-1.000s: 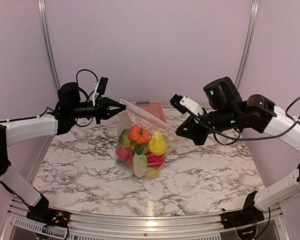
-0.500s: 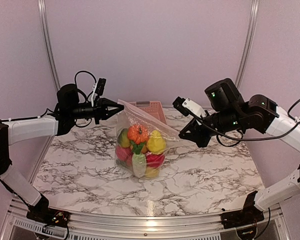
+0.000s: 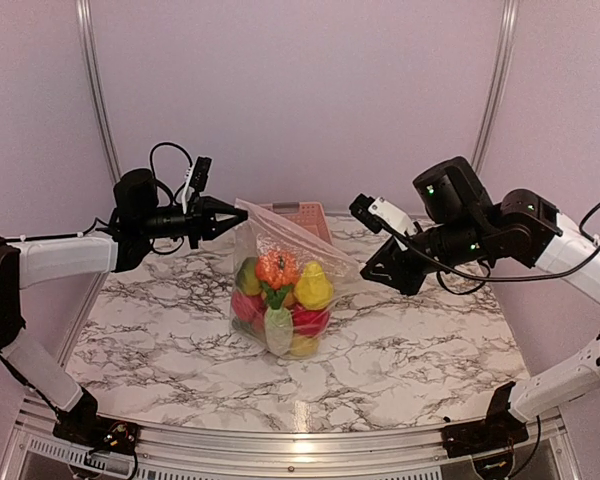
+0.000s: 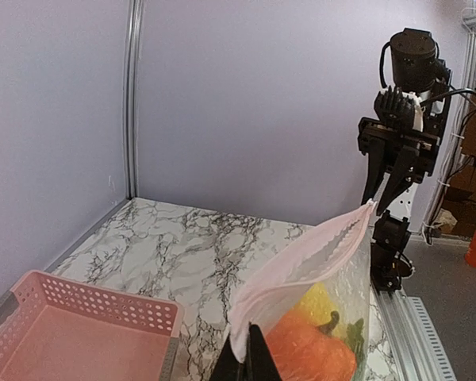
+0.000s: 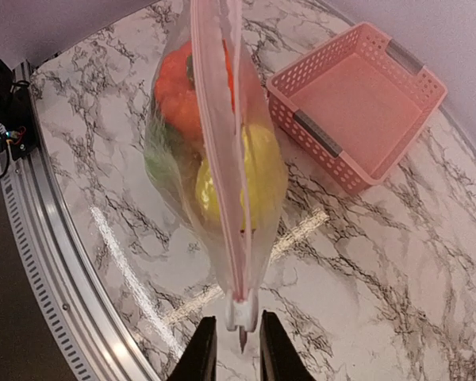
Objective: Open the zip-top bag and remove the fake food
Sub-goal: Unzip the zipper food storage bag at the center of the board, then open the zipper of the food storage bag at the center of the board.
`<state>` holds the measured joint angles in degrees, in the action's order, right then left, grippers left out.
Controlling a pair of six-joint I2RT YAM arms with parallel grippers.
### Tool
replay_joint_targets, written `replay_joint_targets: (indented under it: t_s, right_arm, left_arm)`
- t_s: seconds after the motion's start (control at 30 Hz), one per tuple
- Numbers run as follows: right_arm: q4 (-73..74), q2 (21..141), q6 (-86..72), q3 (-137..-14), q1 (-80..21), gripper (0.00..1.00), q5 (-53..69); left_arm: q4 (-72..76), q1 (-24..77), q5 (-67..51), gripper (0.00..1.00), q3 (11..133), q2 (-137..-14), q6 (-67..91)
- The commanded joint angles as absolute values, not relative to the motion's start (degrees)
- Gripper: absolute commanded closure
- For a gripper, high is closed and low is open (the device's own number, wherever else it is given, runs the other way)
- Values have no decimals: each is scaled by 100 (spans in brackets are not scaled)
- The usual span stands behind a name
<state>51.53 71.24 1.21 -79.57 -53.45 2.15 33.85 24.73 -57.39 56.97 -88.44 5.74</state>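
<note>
Black fingers of the left gripper (image 3: 238,211) were pressed together on the upper left corner of the zip-top bag (image 3: 305,243), left of centre in the overhead view. In its own wrist view, the closed tips at the bottom edge pinched the pink zip strip (image 4: 301,258), which rose away toward the upper right. This grip looked the same as a second earlier, with the tips shifted only slightly toward the left of the frame.

The right gripper (image 5: 236,333) had its fingers a little apart at the bottom of its wrist view. The end tab of the zip strip sat between the tips, with a sliver of gap on either side, so it was not clamped. In the overhead view this gripper (image 3: 372,272) had drawn back toward the right of the frame since the earlier picture, while the bag's right corner stayed about where it was.

The bag stood at the centre of the marble table (image 3: 430,350), its zip line open. The fake food (image 3: 280,295) was inside, with an orange pumpkin (image 3: 277,267) and a yellow piece (image 3: 314,287) on top. The pink basket (image 3: 305,212) sat behind the bag, toward the top of the frame.
</note>
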Motion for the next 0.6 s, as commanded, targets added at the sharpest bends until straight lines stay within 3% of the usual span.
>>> replay_joint_targets:
  t_s: [0.0, 0.13, 0.23, 0.37, 0.57]
  right_arm:
    - [5749, 7062, 48, -7974, -5324, 71, 294]
    - [5554, 7272, 105, -8465, -5329, 39, 448]
    - [5521, 7534, 191, -9106, -5329, 26, 309]
    - [5480, 8060, 384, -10031, -5326, 21, -207]
    - [5261, 8930, 719, -10892, -5307, 29, -634]
  left_arm:
    - [3790, 2223, -5563, 100, 5616, -8946, 753]
    - [3789, 2237, -5662, 100, 5604, -8918, 747]
    - [3706, 2260, -5694, 100, 5584, -8871, 668]
    - [3678, 2313, -5708, 100, 5532, -8797, 607]
    - [3375, 2488, -5689, 100, 5519, -8614, 310]
